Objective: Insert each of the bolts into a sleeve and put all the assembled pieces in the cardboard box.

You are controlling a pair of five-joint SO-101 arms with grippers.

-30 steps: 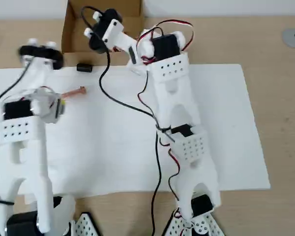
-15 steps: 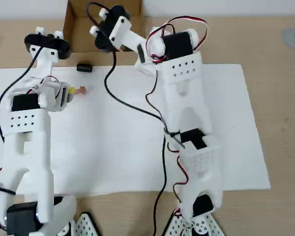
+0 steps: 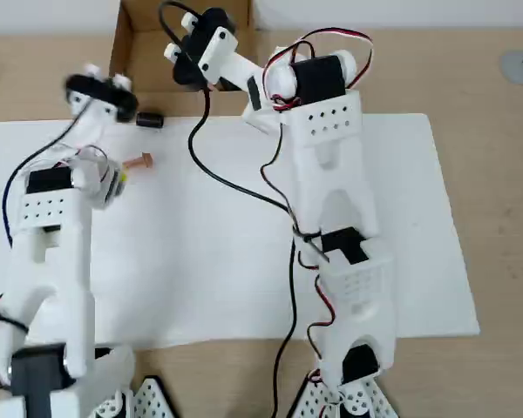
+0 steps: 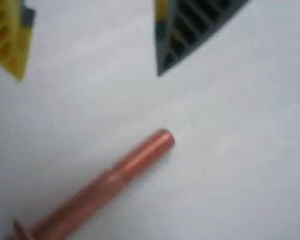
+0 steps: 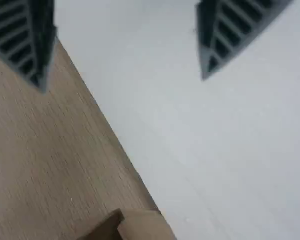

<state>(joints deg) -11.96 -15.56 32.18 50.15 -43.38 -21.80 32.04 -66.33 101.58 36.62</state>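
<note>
The cardboard box [image 3: 129,63] stands open on the bench [image 3: 492,157], just beyond the far edge of the white sheet [image 3: 200,252]. The right arm's [image 3: 331,174] black wrist head hangs over its right part, and I cannot tell what lies inside. A corner of the box shows in the right wrist view, near the right end effector [image 5: 123,83]. Its dark fingers are spread wide over the line where sheet meets bench, gripping nothing.

On the sheet's left side the copper bolt [image 3: 139,161] lies flat. The black sleeve [image 3: 150,120] lies apart from it, farther out by the box.

The left end effector [image 4: 88,75] is also spread. The bolt's plain end lies close before the fingertips, not between them, untouched.

Both arms rise from bases at the near edge. The left arm [image 3: 48,261] is over the sheet's left side. The right arm runs up the middle and bends left at the far edge.
</note>
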